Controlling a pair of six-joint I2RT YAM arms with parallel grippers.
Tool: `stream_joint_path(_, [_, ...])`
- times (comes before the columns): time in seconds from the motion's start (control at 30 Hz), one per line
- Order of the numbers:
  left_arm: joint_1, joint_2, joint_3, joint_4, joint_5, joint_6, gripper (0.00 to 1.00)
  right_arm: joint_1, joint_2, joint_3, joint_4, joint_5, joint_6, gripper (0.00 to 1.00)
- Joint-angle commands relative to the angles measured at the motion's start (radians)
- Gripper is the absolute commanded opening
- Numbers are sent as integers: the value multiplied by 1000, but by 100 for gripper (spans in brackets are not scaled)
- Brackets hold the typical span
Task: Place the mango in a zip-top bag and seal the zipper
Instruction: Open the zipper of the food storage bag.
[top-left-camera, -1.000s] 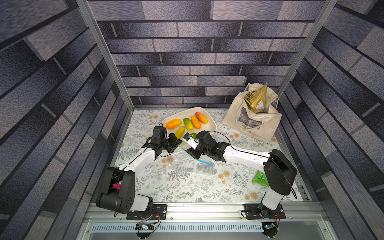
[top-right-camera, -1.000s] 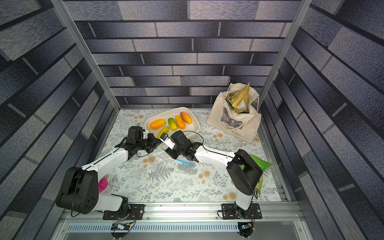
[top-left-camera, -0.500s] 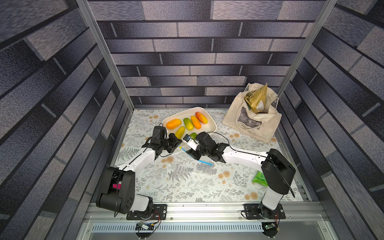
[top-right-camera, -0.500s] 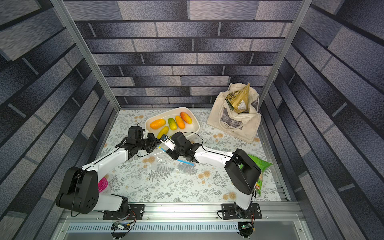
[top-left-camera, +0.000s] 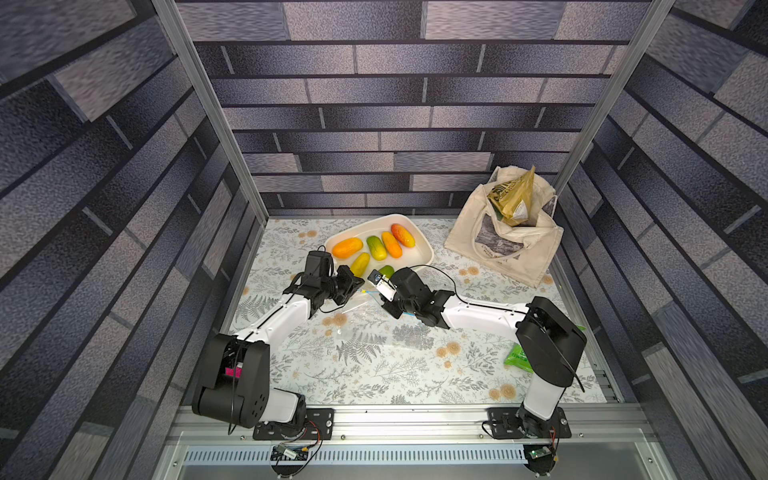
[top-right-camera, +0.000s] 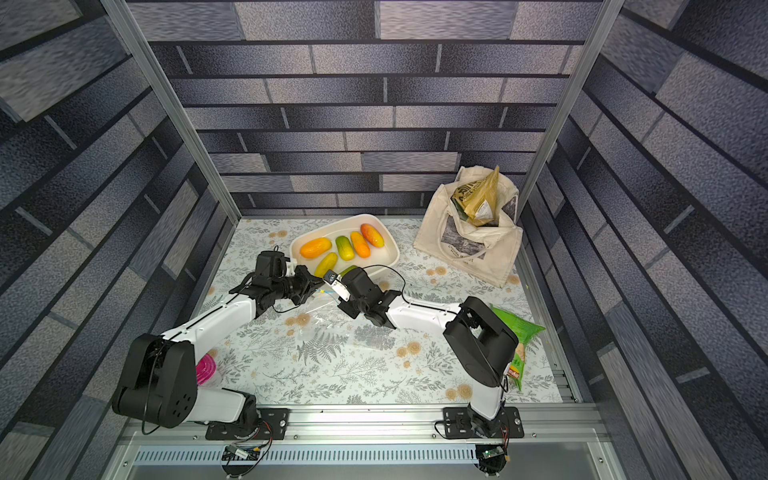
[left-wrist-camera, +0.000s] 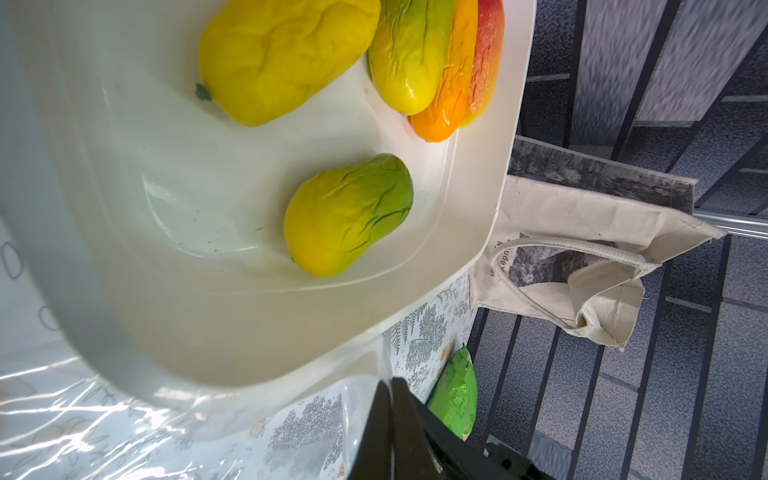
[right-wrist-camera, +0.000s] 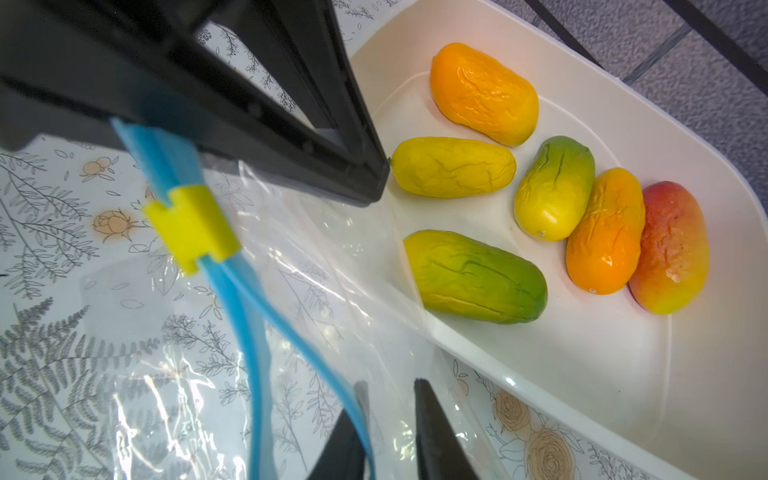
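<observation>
My left gripper (left-wrist-camera: 390, 395) is shut at the clear bag film; my right gripper (right-wrist-camera: 388, 415), barely open astride one lip, could slip off the slick bag (right-wrist-camera: 137, 395).

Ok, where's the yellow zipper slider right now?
In the right wrist view the yellow slider rides the blue zipper right beside the shut left gripper; in a top view that's left of table centre, just in front of the white tray.

Six mangoes (top-left-camera: 347, 247) lie in tray (top-left-camera: 417, 254), rear centre of table (top-left-camera: 374, 376). Right of tray stands canvas tote (top-left-camera: 498, 245). Just before tray, on table, zip-top bag (top-left-camera: 365, 320). Beside my right arm (top-left-camera: 482, 318), snack packet (top-left-camera: 517, 358)
</observation>
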Motion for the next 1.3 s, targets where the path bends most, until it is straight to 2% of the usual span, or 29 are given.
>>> stream_joint_path(0.0, [7, -1, 55, -37, 14, 52, 20, 7, 7, 21, -18, 30, -17, 5])
stream_joint_path(0.03, [15, -7, 65, -55, 17, 70, 35, 8, 6, 41, -49, 11, -12, 1])
stream_joint_path(0.07, [30, -19, 74, -78, 20, 91, 62, 7, -3, 68, -87, -13, 7, 0])
stream_joint_path(0.1, [48, -43, 81, -97, 22, 112, 96, 3, -12, 102, -136, -36, 31, 0])
stream_joint_path(0.13, [63, -67, 89, -106, 22, 132, 100, 1, -20, 138, -186, -45, 57, 0])
stream_joint_path(0.23, [89, -192, 110, -180, -25, 186, 100, -10, -44, 261, -315, -43, 185, 0])
stream_joint_path(0.33, [91, -333, 114, -216, -117, 187, 100, -40, -33, 416, -411, -105, 376, 0])
stream_joint_path(0.43, [106, -478, 96, -228, -212, 144, 100, -46, 18, 594, -465, -114, 528, 0])
stream_joint_path(0.5, [136, -570, 109, -274, -285, 145, 100, -61, 85, 768, -539, -104, 628, 0])
stream_joint_path(0.63, [177, -690, 183, -393, -391, 213, 100, -81, 191, 993, -612, -15, 750, 0])
stream_joint_path(0.67, [179, -699, 203, -415, -391, 242, 100, -83, 216, 1031, -627, 43, 785, 0])
stream_joint_path(0.7, [179, -702, 219, -435, -389, 256, 100, -87, 242, 1049, -629, 59, 818, 0])
stream_joint_path(0.73, [179, -696, 224, -440, -367, 268, 100, -95, 273, 1059, -616, 20, 852, 0])
stream_joint_path(0.77, [178, -673, 220, -418, -313, 280, 100, -97, 292, 1059, -588, -42, 877, 0])
stream_joint_path(0.9, [141, -506, 172, -318, -96, 321, 100, -99, 359, 1069, -548, -164, 986, 0])
stream_joint_path(1.07, [38, -297, 153, -223, -37, 394, 99, -99, 348, 957, -411, -232, 1082, 0])
stream_joint_path(1.27, [49, -180, 148, -163, -15, 412, 90, -107, 322, 879, -322, -282, 1151, 0])
